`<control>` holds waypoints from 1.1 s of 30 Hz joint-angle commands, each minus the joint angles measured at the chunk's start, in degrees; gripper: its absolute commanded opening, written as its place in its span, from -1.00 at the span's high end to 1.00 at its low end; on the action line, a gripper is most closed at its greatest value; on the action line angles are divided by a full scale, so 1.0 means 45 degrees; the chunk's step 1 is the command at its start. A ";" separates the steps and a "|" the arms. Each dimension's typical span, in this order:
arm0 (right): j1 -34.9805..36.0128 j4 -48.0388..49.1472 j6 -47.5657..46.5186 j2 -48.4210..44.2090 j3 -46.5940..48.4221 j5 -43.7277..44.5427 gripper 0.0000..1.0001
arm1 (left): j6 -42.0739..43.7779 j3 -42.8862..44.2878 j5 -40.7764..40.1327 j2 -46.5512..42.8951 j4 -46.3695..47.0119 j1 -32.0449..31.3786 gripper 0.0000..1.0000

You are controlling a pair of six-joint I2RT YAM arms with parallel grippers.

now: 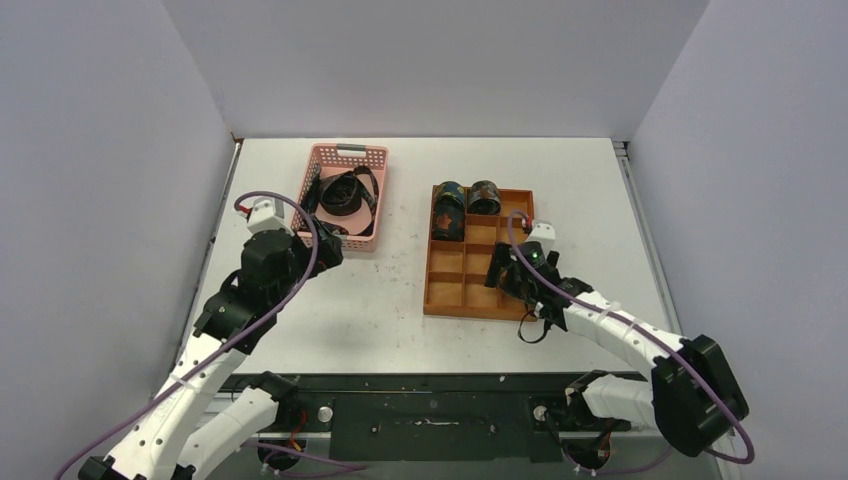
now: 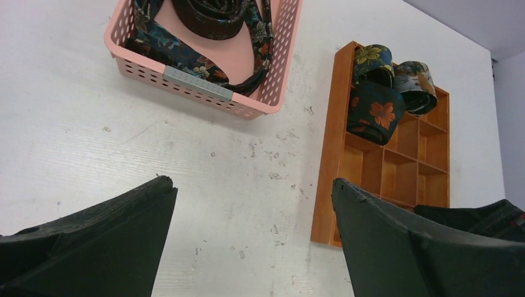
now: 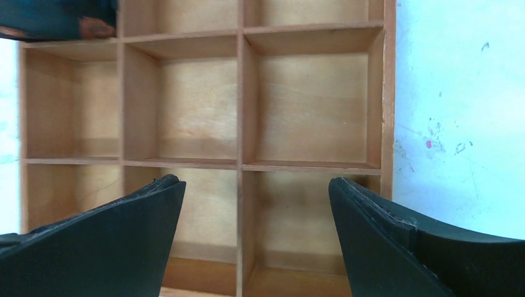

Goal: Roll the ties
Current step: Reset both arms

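I am hovering my left tool (image 2: 254,185), spread wide and empty, over the counter (image 2: 93,142) just short of the pink basket (image 2: 198,86), where the loose ties (image 2: 204,15) are lying tangled. I am judging it best to pinch a single tie end and draw it clear of the others. My right tool (image 3: 257,182), equally spread, is moving above the orange tray (image 3: 238,111), beside the rolled ties (image 2: 374,111).

White arms (image 1: 615,325) with black joints; purple cables (image 1: 265,193); black wedge-shaped tool fingers (image 2: 93,247).
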 commanded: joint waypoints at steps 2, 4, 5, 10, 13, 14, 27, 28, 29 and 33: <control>-0.0051 0.0839 0.0435 0.1334 0.0514 0.0875 -0.70 | 0.1246 -0.0336 -0.0044 -0.0399 0.0998 0.0158 -0.93; -0.0112 0.1066 0.0598 0.1906 0.0645 0.0839 -0.60 | 0.1395 -0.0511 0.0005 -0.0491 0.0913 0.0284 -0.93; -0.0148 0.1133 0.0726 0.2211 0.0721 0.0851 -0.54 | 0.1464 -0.0479 0.0021 -0.0530 0.0827 0.0305 -0.93; -0.0984 0.1359 0.1420 0.3704 0.1162 0.0752 -0.19 | 0.1711 -0.0558 -0.0038 -0.0851 0.0758 0.0312 -0.93; -0.1722 0.1418 0.1798 0.4187 0.1370 0.0786 -0.02 | 0.1742 -0.0639 0.0107 -0.0962 0.0784 0.0309 -0.93; -0.2014 0.1412 0.1933 0.4297 0.1449 0.0747 0.02 | 0.1727 -0.0641 0.0107 -0.0966 0.0784 0.0313 -0.93; -0.3938 0.1216 0.2034 0.5049 0.2942 0.1152 -0.40 | 0.1723 -0.0545 0.0466 -0.0491 0.0694 0.0311 -0.93; -0.3844 0.1120 0.1968 0.4898 0.3023 0.1042 -0.59 | 0.1726 -0.0544 0.0472 -0.0461 0.0672 0.0313 -0.93; -0.3622 0.1089 0.1857 0.4616 0.3020 0.0991 -0.74 | 0.1725 -0.0544 0.0482 -0.0459 0.0668 0.0313 -0.93; -0.2144 0.0248 0.1054 0.3210 0.3314 0.1605 -1.00 | 0.1746 -0.0544 0.0511 -0.0487 0.0681 0.0310 -0.93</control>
